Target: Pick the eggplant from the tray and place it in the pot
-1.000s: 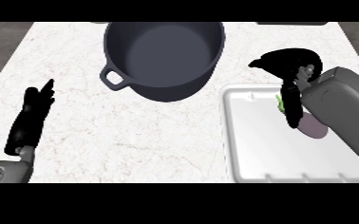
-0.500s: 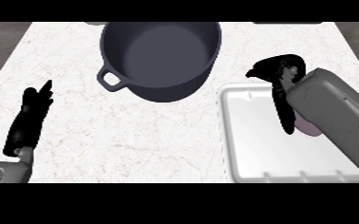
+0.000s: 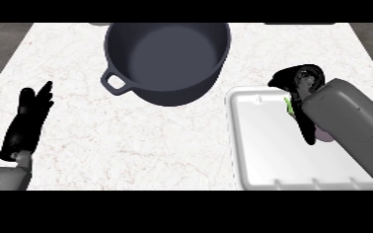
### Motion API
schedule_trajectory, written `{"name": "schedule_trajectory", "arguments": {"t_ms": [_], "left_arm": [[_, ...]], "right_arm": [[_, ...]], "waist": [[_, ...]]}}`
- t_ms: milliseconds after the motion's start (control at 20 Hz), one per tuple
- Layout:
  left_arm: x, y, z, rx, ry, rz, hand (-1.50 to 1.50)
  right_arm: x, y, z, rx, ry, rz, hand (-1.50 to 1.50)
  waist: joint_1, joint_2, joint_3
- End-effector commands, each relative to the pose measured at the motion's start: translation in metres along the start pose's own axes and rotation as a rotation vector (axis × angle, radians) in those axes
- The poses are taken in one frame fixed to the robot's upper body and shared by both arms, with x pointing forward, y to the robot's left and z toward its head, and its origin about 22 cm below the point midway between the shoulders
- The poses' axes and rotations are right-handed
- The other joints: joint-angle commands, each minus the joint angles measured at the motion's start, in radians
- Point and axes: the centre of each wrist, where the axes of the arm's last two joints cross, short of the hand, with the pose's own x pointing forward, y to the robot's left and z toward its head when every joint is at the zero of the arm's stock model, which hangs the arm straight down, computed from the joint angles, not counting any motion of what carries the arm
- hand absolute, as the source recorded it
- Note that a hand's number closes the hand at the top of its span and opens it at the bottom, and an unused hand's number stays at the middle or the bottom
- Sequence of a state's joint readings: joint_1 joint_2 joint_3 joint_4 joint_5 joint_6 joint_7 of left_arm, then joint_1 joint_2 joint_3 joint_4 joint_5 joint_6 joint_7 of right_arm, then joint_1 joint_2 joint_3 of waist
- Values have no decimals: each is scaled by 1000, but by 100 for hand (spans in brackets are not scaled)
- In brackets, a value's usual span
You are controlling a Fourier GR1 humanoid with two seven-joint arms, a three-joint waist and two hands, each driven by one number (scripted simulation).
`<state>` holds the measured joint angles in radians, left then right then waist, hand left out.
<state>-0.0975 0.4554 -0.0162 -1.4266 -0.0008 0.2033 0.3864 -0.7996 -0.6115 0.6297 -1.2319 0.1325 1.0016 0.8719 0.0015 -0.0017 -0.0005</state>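
One eggplant point(image 3: 322, 134) still in the tray's far part, the right hand over it, pot not yet reached.

The fingers are still open above the eggplant, hiding most of it; only its green stem end and a sliver of purple show beside the grey forearm. To do this step well, I would grasp it, raise it clear of the white tray point(image 3: 270, 148), carry it left and away until it is above the pot's mouth, then lower it inside the rim before the fingers part. The dark pot point(image 3: 167, 49) holds nothing and stands near the tray's far left corner; nothing else shows in the tray. The left hand point(image 3: 29, 123) rests at the bench's point(image 3: 182, 138) left edge, fingers straight.
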Motion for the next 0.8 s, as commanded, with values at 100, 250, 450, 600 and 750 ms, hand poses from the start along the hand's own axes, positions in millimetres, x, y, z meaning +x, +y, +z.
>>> {"name": "schedule_trajectory", "arguments": {"t_ms": [100, 250, 450, 600, 750], "left_arm": [[-13, -22, 6, 15, -1, -3, 0], [9, -11, 6, -16, 4, -7, 0], [-2, -15, 9, 1, 4, 13, 0], [4, 8, 12, -9, 6, -3, 0], [8, 7, 4, -18, -1, -6, 0]], "right_arm": [[0, 26, -13, 25, 74, 40, -150], [10, 12, -22, 16, 70, 38, -150], [7, 47, -19, -1, 67, 56, -150], [1, 36, -16, 13, 117, 77, -150], [3, 38, -35, 54, 137, 82, -150]], "waist": [[-1, 1, 0], [8, 3, 1], [-2, 0, 1], [2, 0, 0], [4, 2, 1]]}}
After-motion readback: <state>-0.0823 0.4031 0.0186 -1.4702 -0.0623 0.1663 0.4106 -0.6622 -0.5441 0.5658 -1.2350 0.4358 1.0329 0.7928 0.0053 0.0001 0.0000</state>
